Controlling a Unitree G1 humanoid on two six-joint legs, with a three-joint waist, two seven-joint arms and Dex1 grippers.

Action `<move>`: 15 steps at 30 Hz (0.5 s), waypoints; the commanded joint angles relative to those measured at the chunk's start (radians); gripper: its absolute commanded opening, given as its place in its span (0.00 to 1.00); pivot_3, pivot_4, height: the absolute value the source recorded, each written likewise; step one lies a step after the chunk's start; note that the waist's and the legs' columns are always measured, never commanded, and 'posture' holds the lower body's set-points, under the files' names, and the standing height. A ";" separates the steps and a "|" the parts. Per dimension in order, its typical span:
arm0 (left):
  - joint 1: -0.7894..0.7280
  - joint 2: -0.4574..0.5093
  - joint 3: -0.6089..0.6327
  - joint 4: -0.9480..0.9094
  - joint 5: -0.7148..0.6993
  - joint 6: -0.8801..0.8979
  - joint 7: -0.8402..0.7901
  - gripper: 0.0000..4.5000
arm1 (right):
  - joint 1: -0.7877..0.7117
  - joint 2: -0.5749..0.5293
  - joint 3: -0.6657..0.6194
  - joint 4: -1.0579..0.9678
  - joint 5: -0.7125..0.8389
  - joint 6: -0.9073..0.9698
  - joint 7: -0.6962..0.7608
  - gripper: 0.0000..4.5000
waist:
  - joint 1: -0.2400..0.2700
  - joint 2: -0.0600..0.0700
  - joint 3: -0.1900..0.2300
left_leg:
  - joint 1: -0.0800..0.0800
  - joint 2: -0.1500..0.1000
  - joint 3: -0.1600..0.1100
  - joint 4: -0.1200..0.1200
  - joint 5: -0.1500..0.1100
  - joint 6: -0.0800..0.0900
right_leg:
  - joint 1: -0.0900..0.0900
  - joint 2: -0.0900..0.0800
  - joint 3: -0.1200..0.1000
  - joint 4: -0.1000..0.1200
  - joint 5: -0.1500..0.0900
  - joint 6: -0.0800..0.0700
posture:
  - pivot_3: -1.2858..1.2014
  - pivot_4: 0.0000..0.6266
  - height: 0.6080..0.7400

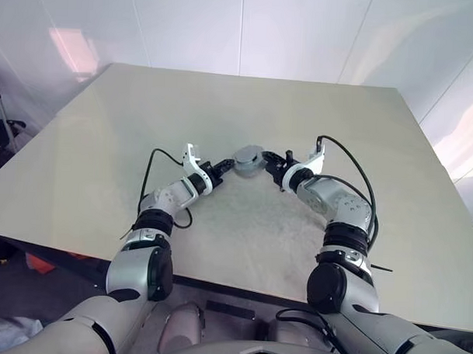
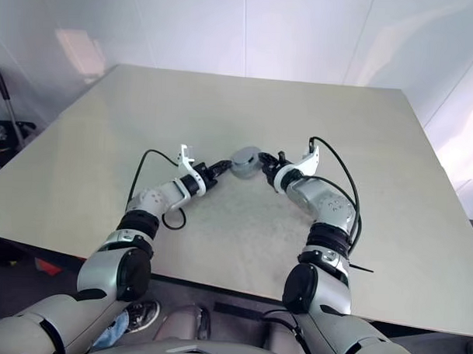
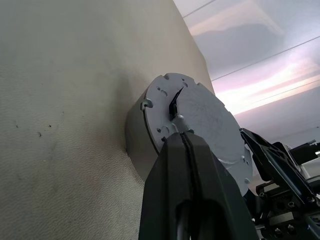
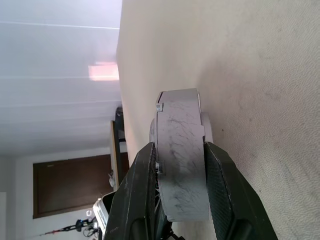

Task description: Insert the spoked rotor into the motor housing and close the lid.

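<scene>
Reaching inward from both sides, the arms meet mid-table (image 1: 106,141); right gripper (image 4: 179,150) pinches the lidded housing (image 4: 181,160) by its faces; left gripper (image 3: 184,136), shut, touches the lid (image 3: 210,120); rotor hidden.

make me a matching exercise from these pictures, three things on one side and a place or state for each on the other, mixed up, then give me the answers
Things:
1. left gripper
2. right gripper
3. table

Places or states:
A. fingers set either side of the grey round assembly's rim, clamping it
B. pale and flat, carrying the grey round assembly
C. fingers pressed together, their tip at the flat light-grey lid

Pairs: 1-C, 2-A, 3-B
</scene>
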 commanded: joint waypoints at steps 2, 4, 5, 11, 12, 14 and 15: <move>-0.004 0.009 0.010 -0.017 -0.013 0.003 0.000 0.00 | -0.028 -0.001 0.017 -0.026 0.038 -0.004 0.015 0.28 | 0.000 0.000 0.000 | 0.000 0.000 0.000 0.000 0.000 0.000 | 0.000 0.000 0.000 0.000 0.000 0.000 | 0.52 0.00 1.00; -0.005 0.012 0.012 -0.010 -0.012 -0.001 -0.001 0.00 | -0.018 -0.005 0.034 -0.030 0.023 0.003 0.018 0.24 | 0.000 0.000 0.000 | 0.000 0.000 0.000 0.000 0.000 0.000 | 0.000 0.000 0.000 0.000 0.000 0.000 | 0.52 0.00 1.00; -0.005 0.013 0.012 -0.009 -0.012 -0.002 0.000 0.00 | -0.014 -0.009 0.046 -0.035 0.012 0.002 0.023 0.24 | 0.000 0.000 0.000 | -0.001 0.000 0.000 0.001 0.000 0.000 | -0.001 0.000 0.000 0.000 0.000 0.000 | 0.52 0.00 1.00; -0.004 0.016 0.015 -0.003 -0.010 -0.006 0.001 0.00 | -0.005 -0.030 0.081 -0.035 -0.018 -0.015 0.036 0.24 | 0.000 0.000 0.000 | -0.001 0.000 0.000 0.001 0.000 0.000 | -0.001 0.000 0.000 0.000 0.000 0.000 | 0.52 0.00 1.00; -0.002 0.016 0.016 -0.005 -0.010 -0.005 0.002 0.00 | -0.010 -0.030 0.070 -0.025 -0.008 -0.020 0.034 0.24 | 0.000 0.000 0.000 | -0.001 0.000 0.000 0.001 0.000 0.000 | -0.001 0.000 0.000 0.001 0.000 0.000 | 0.52 0.00 1.00; 0.001 0.017 0.016 -0.010 -0.011 -0.003 0.000 0.00 | -0.021 -0.028 0.049 -0.006 0.012 -0.029 0.025 0.24 | 0.000 0.000 0.000 | -0.001 0.000 0.000 0.001 0.000 0.000 | -0.001 0.000 0.000 0.001 0.000 0.000 | 0.52 0.00 1.00; 0.002 0.018 0.017 -0.012 -0.012 -0.002 -0.001 0.00 | -0.024 -0.027 0.043 0.000 0.017 -0.032 0.022 0.24 | 0.000 0.000 0.000 | -0.001 0.000 0.000 0.002 0.000 0.000 | -0.001 0.000 0.000 0.001 0.000 0.000 | 0.52 0.00 1.00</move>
